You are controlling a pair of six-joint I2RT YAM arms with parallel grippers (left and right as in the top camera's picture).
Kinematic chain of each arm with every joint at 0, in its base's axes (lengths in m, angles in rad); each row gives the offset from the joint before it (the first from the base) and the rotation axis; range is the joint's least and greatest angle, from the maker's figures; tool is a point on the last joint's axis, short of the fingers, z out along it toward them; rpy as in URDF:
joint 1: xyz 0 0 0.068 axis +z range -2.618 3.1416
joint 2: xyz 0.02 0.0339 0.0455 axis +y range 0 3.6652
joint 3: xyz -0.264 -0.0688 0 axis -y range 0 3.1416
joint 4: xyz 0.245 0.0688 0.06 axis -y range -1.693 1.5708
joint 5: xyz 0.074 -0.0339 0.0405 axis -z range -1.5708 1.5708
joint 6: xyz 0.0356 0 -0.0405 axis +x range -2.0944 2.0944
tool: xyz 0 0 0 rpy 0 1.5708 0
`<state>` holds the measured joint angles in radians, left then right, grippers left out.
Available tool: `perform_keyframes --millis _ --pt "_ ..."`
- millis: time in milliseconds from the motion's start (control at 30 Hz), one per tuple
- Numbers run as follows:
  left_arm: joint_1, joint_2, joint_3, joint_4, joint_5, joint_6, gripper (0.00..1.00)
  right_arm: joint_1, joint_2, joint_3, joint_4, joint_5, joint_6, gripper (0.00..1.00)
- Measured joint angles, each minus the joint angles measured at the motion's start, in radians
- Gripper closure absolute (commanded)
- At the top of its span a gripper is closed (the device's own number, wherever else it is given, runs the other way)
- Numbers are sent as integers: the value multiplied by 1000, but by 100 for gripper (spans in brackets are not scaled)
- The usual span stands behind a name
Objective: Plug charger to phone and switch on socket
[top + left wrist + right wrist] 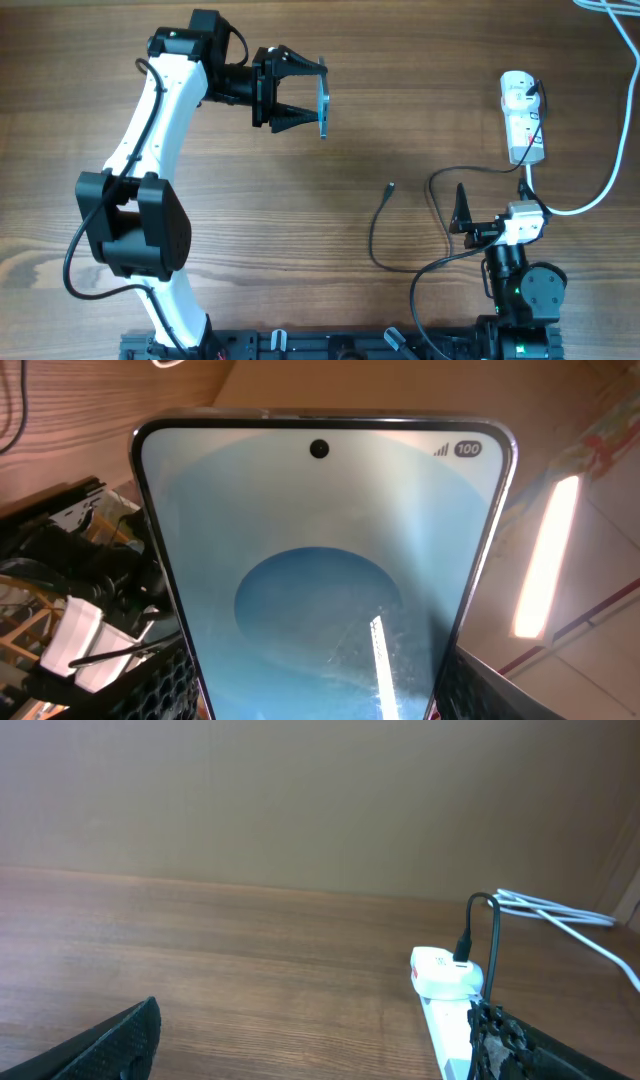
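Phone (pixel 320 560) in left tool (pixel 318 97), reads 100

Battery figure: "100", light digits in a dark pill on the screen of the phone (pixel 320 580), up in the corner to the right of the front camera hole (pixel 319 449).
Signal sign: a small set of rising bars, between the camera hole and the "100" pill, just beside the pill.
Phone screen below the camera hole: blue rings and glare; no words can be read there.
Socket marks: small red markings on the white socket (pixel 522 118), too small to read from overhead and blurred in the right wrist view (pixel 445 990).
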<state>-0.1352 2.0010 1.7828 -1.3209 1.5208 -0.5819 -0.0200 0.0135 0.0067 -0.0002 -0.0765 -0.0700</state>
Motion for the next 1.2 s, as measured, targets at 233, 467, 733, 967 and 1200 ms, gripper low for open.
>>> perform_keyframes --millis 233,467,733,967,1200 --pt "0 0 0 0 0 0 29 0 0 0 0 0 0 0" --pt "0 0 0 0 0 0 29 0 0 0 0 0 0 0" --pt "0 0 0 -6 0 0 29 0 0 0 0 0 0 0" --pt "0 0 0 -22 0 0 29 0 0 0 0 0 0 0" --pt "0 0 0 -22 0 0 29 0 0 0 0 0 0 0"
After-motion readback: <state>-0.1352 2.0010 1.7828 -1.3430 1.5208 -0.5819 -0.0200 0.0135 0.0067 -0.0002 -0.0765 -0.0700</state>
